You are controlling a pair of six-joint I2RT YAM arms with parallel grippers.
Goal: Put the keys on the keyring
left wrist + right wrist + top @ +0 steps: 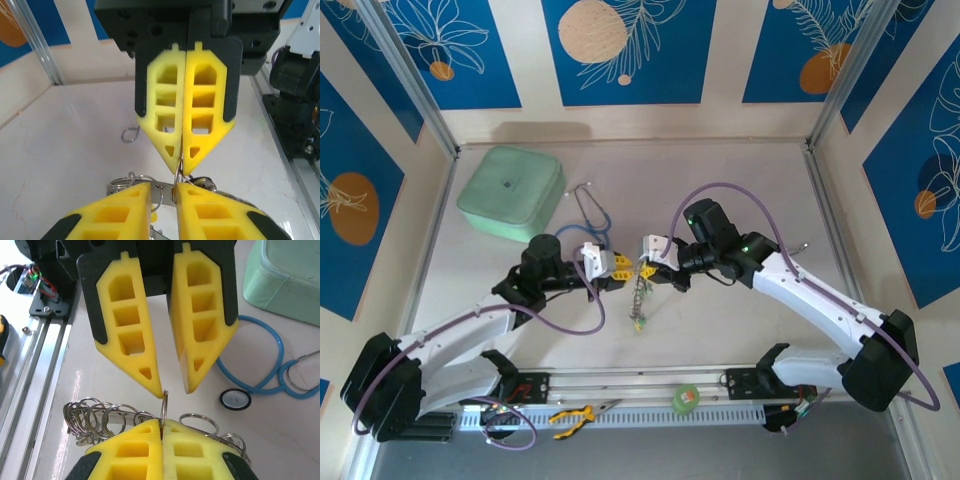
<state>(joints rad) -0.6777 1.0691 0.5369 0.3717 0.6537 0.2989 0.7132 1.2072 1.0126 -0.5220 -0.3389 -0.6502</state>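
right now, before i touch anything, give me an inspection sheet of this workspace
surface: pale table, bare around the arms
job's things: keyring held edge-on between the two grippers; keys bunched just below them in the top view
clutter: green box, stethoscope, yellow-handled pliers and green tape roll on the near rail
grippers: right gripper shut on the keyring; left gripper open, the ring in its gap
cables: purple cables loop over both arms
surroundings: blue flower-print wall panels, metal frame posts
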